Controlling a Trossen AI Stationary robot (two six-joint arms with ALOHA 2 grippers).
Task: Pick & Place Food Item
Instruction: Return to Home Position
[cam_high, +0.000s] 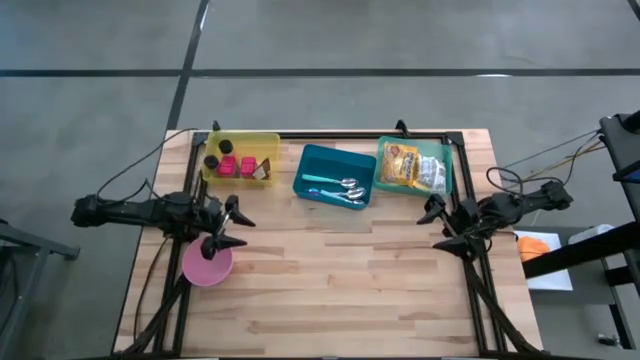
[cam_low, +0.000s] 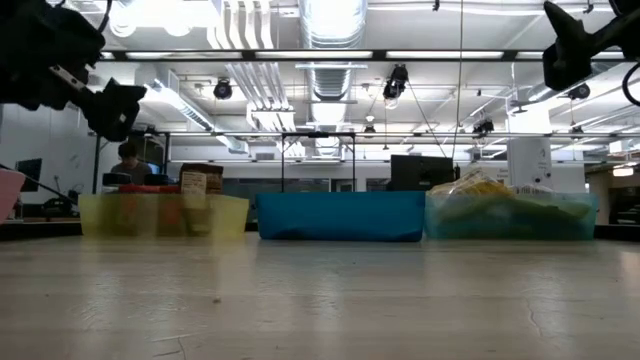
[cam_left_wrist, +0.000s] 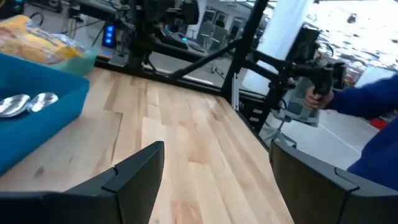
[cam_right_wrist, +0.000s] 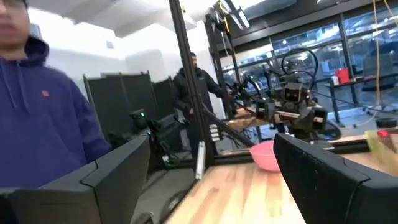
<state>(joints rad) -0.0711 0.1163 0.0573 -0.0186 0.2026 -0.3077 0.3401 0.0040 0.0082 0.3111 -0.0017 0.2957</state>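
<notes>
The food packets (cam_high: 412, 167), yellow and white bags, lie in a green bin (cam_high: 447, 150) at the table's far right; the left wrist view shows them too (cam_left_wrist: 37, 42). My left gripper (cam_high: 240, 232) hangs open over the table's left side, just beside a pink bowl (cam_high: 205, 266), with nothing between its fingers (cam_left_wrist: 134, 177). My right gripper (cam_high: 436, 226) hangs open above the right side, near of the green bin, and is also empty (cam_right_wrist: 211, 140). Both point level toward the table's middle.
A blue bin (cam_high: 334, 177) with metal spoons (cam_high: 349, 187) stands at the far middle. A yellow bin (cam_high: 241, 157) with red and black items is at the far left. Bare wood spans the middle and near side. People stand beyond the table (cam_right_wrist: 43, 106).
</notes>
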